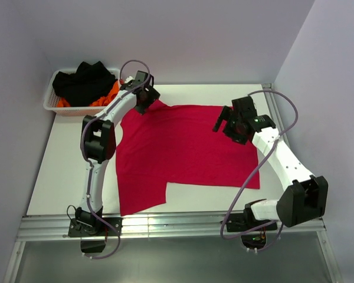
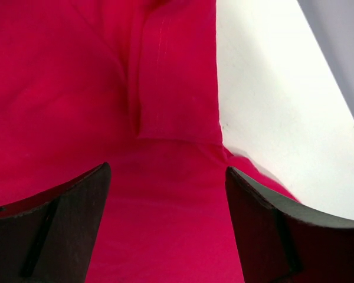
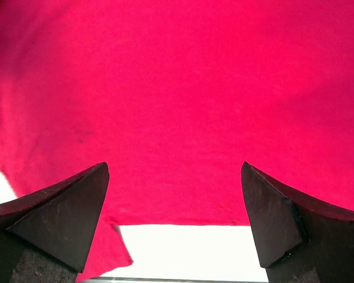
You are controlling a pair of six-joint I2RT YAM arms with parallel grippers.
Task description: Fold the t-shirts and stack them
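The crimson t-shirt (image 1: 183, 147) lies spread on the desk (image 1: 65, 171), seemingly unfolded. Dark and orange garments (image 1: 85, 82) fill the white basket (image 1: 50, 97). The left end effector (image 2: 168, 177) and right end effector (image 3: 174, 171) hover over it, jaws wide and empty.

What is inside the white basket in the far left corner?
A black garment lies piled on top, orange cloth showing beneath it. Anything deeper in the basket is covered.

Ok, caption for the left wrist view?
Open left pincer over the red t-shirt, white table to its right.
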